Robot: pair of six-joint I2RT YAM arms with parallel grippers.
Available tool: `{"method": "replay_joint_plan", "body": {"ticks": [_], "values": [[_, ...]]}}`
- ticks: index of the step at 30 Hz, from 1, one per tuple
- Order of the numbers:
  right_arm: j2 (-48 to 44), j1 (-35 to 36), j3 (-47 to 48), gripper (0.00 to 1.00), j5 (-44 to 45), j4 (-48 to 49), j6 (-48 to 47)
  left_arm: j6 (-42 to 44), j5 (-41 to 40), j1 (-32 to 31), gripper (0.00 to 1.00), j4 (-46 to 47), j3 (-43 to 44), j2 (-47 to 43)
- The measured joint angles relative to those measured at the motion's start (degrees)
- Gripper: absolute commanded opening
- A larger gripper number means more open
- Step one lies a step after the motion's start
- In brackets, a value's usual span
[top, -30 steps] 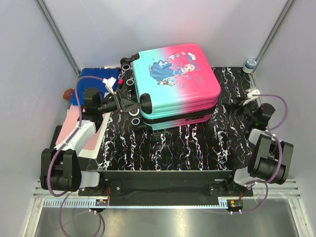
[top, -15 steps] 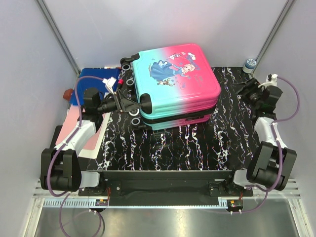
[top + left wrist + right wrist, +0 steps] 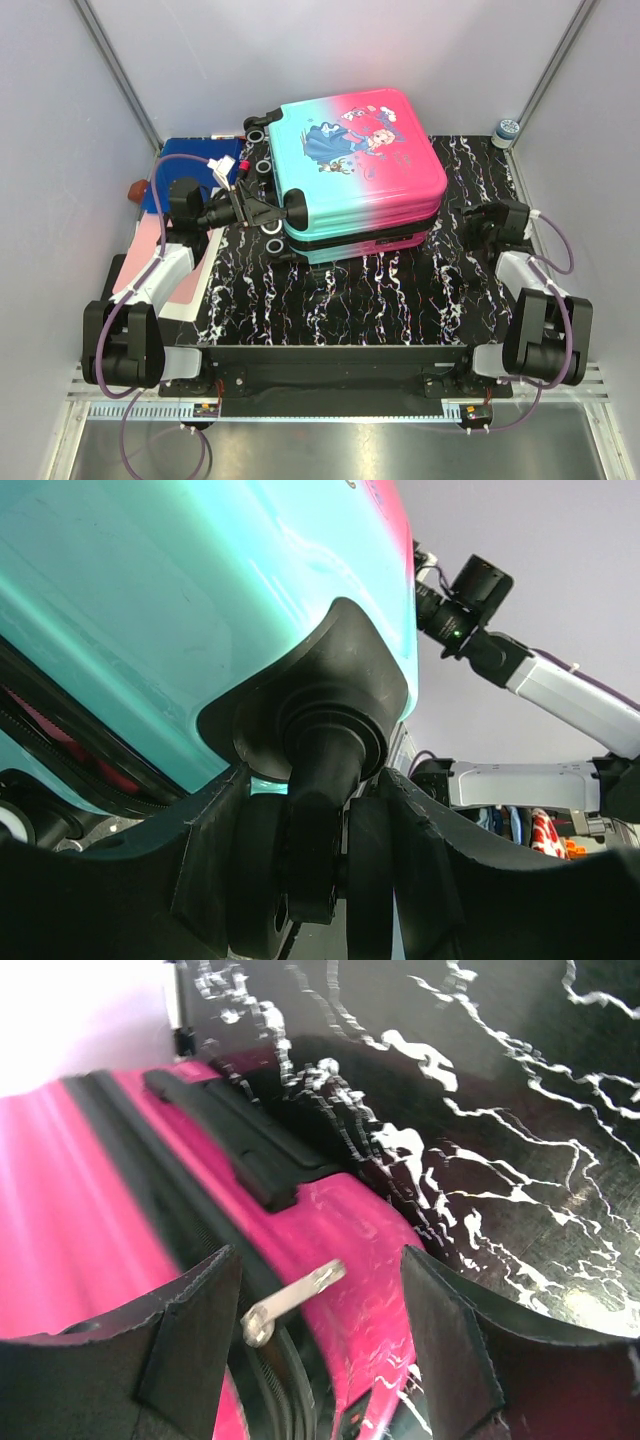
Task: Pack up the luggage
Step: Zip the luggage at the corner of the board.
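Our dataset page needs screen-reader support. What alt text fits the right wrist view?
A silver zipper pull on the pink side of the luggage sits between the right pincer's open fingers, not gripped. A black side handle runs above it, with the black marbled table beyond.

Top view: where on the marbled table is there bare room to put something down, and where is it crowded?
Free: the near strip of table between luggage and the near edge, and the patch just left of the container in the far right corner. Crowded: left gripper at the wheels, right gripper at the pink side.
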Motion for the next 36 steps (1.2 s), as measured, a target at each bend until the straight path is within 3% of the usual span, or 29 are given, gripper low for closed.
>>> {"method": "replay_joint_plan", "body": {"ticks": [9,19,27,34,36], "values": [[9.75,0.26,0.15,0.71,-1.79,1.66,9.99,-1.88,0.02,0.0,0.0,1.49,-0.26,0.02],[10.38,4.15,3.45,0.7,-1.6,2.95,16.15,-4.26,0.28,0.09,0.0,4.02,-0.87,0.37],[14.1,5.31,3.98,0.52,-1.92,4.7,19.15,-5.29,0.28,0.15,0.0,4.9,-1.18,0.37],[14.43,6.27,3.96,0.49,-1.84,6.84,21.42,-5.92,0.28,0.15,0.0,5.53,-1.22,0.37],[14.43,6.29,3.91,0.42,-1.79,6.88,21.84,-6.03,0.28,0.15,0.0,5.66,-1.22,0.37]]}}
